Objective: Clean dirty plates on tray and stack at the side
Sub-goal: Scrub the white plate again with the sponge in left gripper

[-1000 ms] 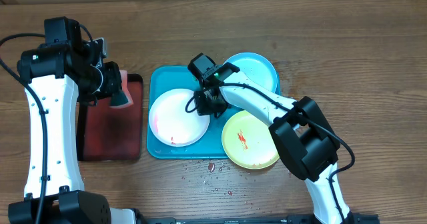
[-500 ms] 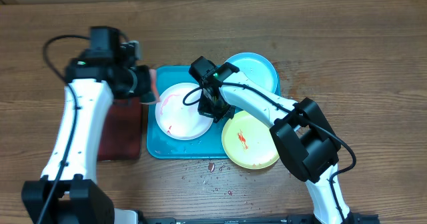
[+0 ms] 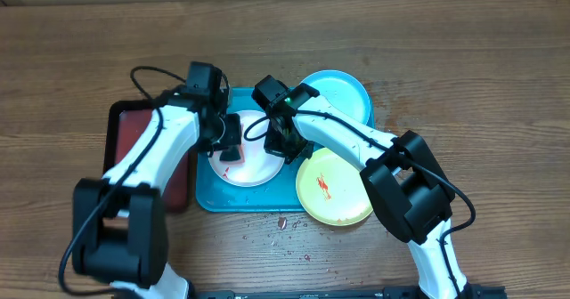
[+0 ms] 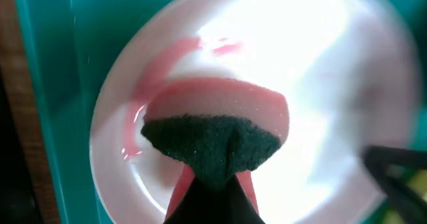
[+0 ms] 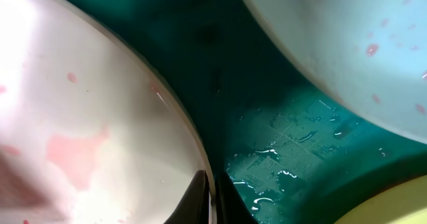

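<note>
1. Wooden table (image 3: 463, 59) carries everything. The teal tray (image 3: 207, 197) sits mid-table and serves as the landmark. Red crumbs (image 3: 283, 221) lie just off the tray's near edge.
2. Nearest, the pale yellow plate (image 3: 334, 188) overhangs the tray's near right corner, with a red smear at its centre.
3. Inside the tray's left half lies the white plate (image 3: 254, 167), streaked pink. Above it, the left gripper (image 3: 228, 148) is clamped on a sponge (image 4: 212, 151), whose dark scouring face is turned up, away from the plate.
4. Toward the tray's middle, the right gripper (image 5: 211, 191) is pinched tight on the white plate's right rim, probably to steady it.
5. Farthest, the blue-rimmed plate (image 3: 343, 92) rests over the tray's far right corner, flecked with red.
6. Just left of the tray stands a black tray (image 3: 120, 130) with a red inside.
7. The plates look like light, stiff plastic. Wet, they are likely slick and may skate under scrubbing. The raised rim is the sensible place to grip, pinched firmly, since the shallow face offers no hold.
</note>
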### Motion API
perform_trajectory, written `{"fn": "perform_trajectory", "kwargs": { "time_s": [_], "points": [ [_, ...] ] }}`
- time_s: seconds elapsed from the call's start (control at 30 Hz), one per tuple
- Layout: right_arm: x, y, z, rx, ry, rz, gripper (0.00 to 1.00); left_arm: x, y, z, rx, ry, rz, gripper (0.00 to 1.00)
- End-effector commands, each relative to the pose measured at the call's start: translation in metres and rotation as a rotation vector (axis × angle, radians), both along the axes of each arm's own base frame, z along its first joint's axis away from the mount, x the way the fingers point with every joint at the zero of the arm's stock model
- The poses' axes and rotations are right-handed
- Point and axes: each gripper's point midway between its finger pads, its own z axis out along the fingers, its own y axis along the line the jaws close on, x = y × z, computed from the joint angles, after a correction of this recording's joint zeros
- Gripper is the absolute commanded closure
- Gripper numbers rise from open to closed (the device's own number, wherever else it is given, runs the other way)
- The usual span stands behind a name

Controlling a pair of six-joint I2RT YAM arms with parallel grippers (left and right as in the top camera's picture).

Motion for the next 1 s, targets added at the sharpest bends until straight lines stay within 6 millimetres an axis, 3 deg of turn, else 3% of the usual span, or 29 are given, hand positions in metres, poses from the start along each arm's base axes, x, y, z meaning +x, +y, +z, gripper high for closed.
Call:
{"fn": "perform_trajectory", "kwargs": {
  "time_s": [0.0,0.1,0.3,0.4,0.5,0.7,0.87,0.97],
  "points": [
    [0.003,-0.019,-0.018,-0.095,-0.016,0.003,0.96,-0.009,0.009,-0.015,0.048,0.069,0.074,0.96],
    [0.004,-0.018,-0.018,-0.091,-0.019,0.014,0.96,-0.024,0.007,-0.019,0.051,0.135,0.058,0.96],
    [0.006,-0.016,-0.018,-0.083,-0.027,0.027,0.96,-0.043,-0.018,-0.017,-0.027,0.169,-0.203,0.96],
    [0.006,-0.016,-0.018,-0.082,-0.027,0.027,0.96,-0.042,-0.029,-0.015,-0.067,0.133,-0.328,0.96],
    [0.005,-0.015,-0.018,-0.076,-0.023,0.042,0.96,-0.03,-0.028,-0.017,-0.042,0.084,-0.341,0.96],
    [0.004,-0.015,-0.018,-0.072,-0.019,0.048,0.96,-0.001,0.013,-0.03,0.193,0.027,-0.088,0.96],
    [0.004,-0.015,-0.018,-0.072,-0.019,0.05,0.96,-0.009,0.055,-0.048,0.414,0.079,0.186,0.96],
    [0.004,-0.015,-0.018,-0.072,-0.019,0.05,0.96,-0.011,0.063,-0.053,0.459,0.084,0.264,0.96]
  ]
}}
